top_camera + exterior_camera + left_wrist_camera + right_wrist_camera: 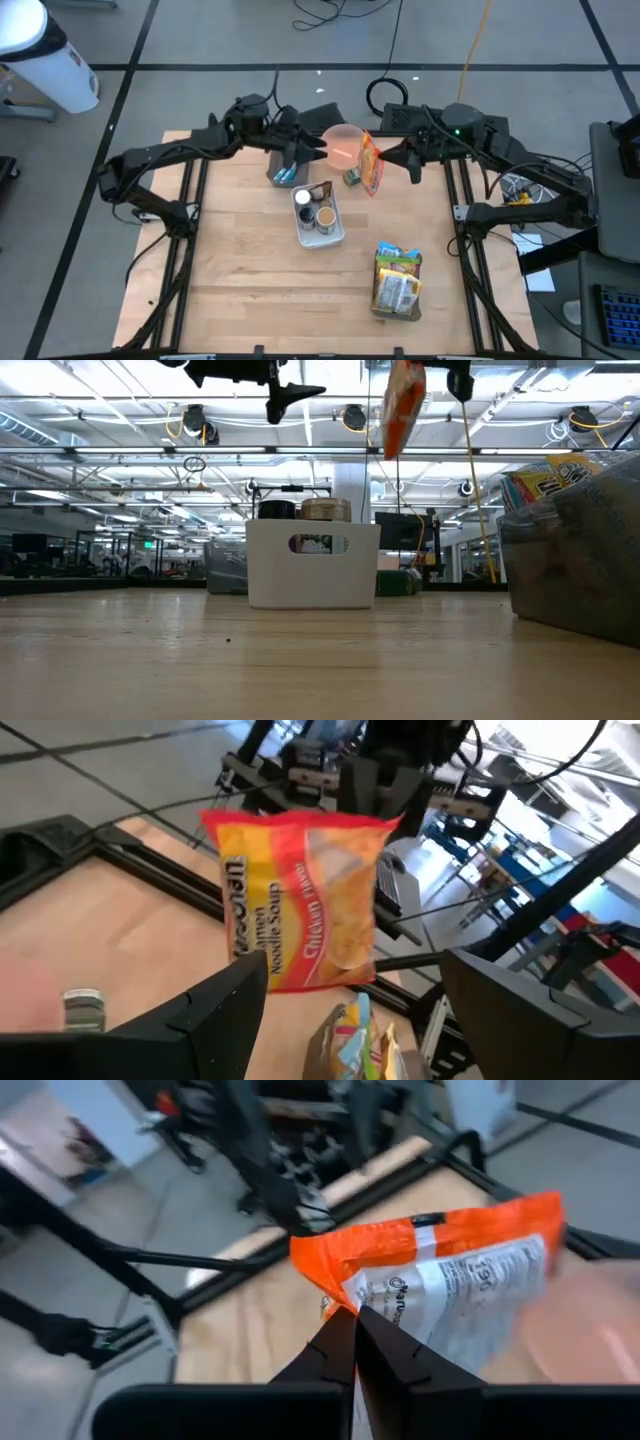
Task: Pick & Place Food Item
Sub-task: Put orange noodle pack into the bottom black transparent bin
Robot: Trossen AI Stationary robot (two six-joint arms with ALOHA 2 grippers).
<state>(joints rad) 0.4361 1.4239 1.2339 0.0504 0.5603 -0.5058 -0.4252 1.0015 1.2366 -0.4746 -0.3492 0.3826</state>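
An orange-and-yellow instant noodle soup packet [371, 165] hangs in the air over the table's far middle. It also shows in the left wrist view [300, 900] and the low view [403, 405]. My right gripper [387, 157] is shut on it from the right. My left gripper [312, 150] is open and empty just left of the packet, and its fingers [215, 1015] point at the packet's face. A white bin [320, 232] holding cans stands on the table nearer than both grippers. My right gripper pinches the packet's edge [345, 1312] between its two shut fingers [385, 1365], near one end of the packet. The fingers come roughly level from the table's right. The packet hangs below the hold, lifted clear of the table.
A pale pink bowl [340, 140] sits at the far middle behind the packet. A small can [352, 178] and a blue-topped item [284, 176] lie near the bin. A clear container of snack packets [398, 282] stands near the right front. Bare wood lies left and near.
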